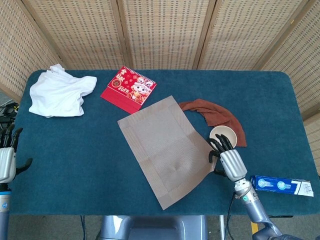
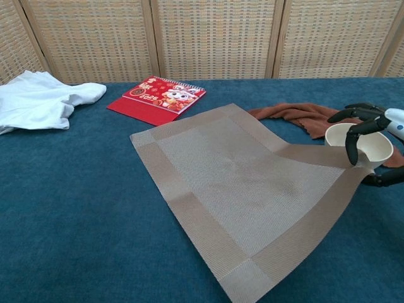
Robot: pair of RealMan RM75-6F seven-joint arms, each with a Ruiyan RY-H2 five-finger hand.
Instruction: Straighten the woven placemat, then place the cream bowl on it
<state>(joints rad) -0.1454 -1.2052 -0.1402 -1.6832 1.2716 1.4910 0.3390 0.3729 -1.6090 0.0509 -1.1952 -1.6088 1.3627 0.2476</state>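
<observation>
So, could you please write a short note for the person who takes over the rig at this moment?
Right hand: pinches the near right corner of the beige woven placemat, right beside the cream bowl.
Left hand: open, idle at the table's left edge, holding nothing.
Placemat: skewed diagonally on the blue table.
Bowl: partly on the brown cloth, not on the placemat.
Done: nothing finished.
Left: square the placemat, release it, then set the bowl on it.

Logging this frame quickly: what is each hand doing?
Left hand: open, holding nothing.
Right hand: pinching a corner of the tan woven placemat.
</observation>
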